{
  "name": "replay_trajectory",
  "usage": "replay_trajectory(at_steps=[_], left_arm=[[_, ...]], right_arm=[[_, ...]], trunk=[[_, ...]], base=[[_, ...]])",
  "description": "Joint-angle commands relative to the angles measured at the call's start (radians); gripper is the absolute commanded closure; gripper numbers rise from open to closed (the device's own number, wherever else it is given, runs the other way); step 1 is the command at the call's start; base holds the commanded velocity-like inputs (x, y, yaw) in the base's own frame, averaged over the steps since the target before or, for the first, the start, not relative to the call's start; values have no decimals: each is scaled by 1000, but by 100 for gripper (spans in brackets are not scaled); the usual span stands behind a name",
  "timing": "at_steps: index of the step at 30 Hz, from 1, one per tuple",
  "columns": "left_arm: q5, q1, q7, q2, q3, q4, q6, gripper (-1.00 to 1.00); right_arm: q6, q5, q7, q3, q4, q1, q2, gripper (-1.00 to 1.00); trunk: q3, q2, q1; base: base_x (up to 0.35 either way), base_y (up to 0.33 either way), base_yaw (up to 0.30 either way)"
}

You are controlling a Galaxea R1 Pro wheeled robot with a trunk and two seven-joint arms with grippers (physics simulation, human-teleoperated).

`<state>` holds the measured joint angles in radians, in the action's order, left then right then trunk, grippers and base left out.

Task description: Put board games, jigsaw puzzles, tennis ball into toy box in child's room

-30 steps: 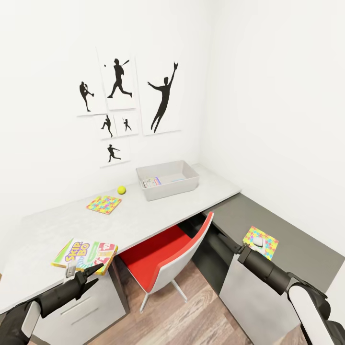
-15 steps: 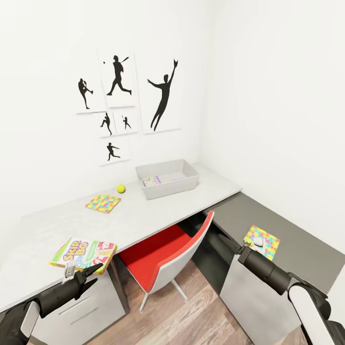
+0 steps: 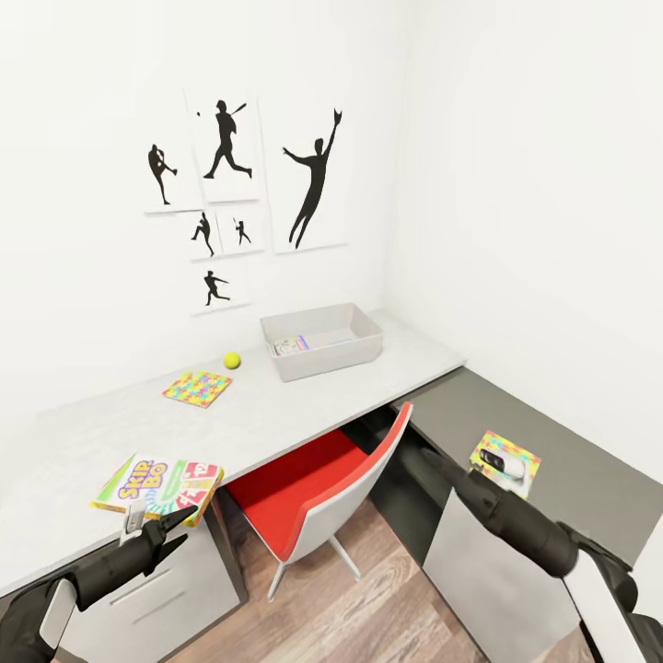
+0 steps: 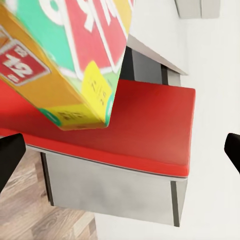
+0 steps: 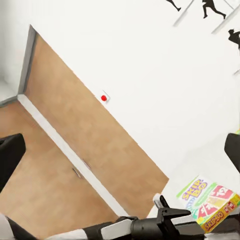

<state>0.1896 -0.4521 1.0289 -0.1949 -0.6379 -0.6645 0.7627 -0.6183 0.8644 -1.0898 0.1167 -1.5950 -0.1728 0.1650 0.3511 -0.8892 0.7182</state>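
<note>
The toy box [image 3: 322, 340] stands at the back of the pale part of the table [image 3: 276, 414], with a printed board game [image 3: 292, 347] lying inside. The tennis ball [image 3: 232, 360] and one jigsaw puzzle [image 3: 197, 388] lie to its left. A white-green Skip-Bo board game [image 3: 157, 488] [image 4: 60, 65] [image 5: 207, 200] overhangs the table's front edge; my left gripper [image 3: 152, 527] [image 4: 120, 150] hovers open just in front of it. The second jigsaw puzzle [image 3: 508, 459] rests on the dark top, and my right gripper [image 3: 495, 463] [image 5: 120, 150] is open at its near edge.
A red-seated swivel chair [image 3: 318, 483] [image 4: 145, 125] is tucked under the desk between my arms. White desk panels [image 3: 488, 571] and wood-plank floor [image 3: 359, 608] lie below. Sports-silhouette pictures [image 3: 230, 193] hang on the back wall. The right wrist view looks across to a brown door [image 5: 65, 165].
My right wrist has turned and shifted slightly over the puzzle on the dark top. The left arm holds still. The whole view has drifted a little.
</note>
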Motion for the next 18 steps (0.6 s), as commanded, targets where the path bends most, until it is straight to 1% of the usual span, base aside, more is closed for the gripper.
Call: replay_trajectory(at_steps=[1, 2, 4, 10, 13, 15, 18], left_arm=[[2, -1, 2, 0, -1, 0, 6, -100], [2, -1, 2, 0, -1, 0, 6, -100], [2, -1, 2, 0, -1, 0, 6, -100], [2, -1, 4, 0, -1, 0, 6, -100], [2, -1, 5, 0, -2, 0, 6, -100], [2, -1, 6, 0, -2, 0, 6, -100], [2, -1, 5, 0, -1, 0, 6, -100]], right_arm=[[-5, 5, -34, -1, 0, -1, -2, -100], [-3, 5, -55, -2, 1, -1, -4, -100], [0, 4, -73, -2, 2, -1, -5, -100], [11, 4, -88, -2, 3, -1, -7, -100], [27, 4, -90, -5, 3, -1, -7, -100], [35, -4, -91, -6, 3, -1, -7, -100], [39, -30, -91, -6, 4, -1, -8, -100]], trunk=[[1, -1, 0], [1, -1, 0], [1, -1, 0], [1, -1, 0], [11, -22, 12], [17, -36, 19], [26, -57, 31]], base=[[0, 0, 0], [0, 0, 0], [0, 0, 0], [0, 0, 0], [0, 0, 0], [0, 0, 0], [0, 0, 0]])
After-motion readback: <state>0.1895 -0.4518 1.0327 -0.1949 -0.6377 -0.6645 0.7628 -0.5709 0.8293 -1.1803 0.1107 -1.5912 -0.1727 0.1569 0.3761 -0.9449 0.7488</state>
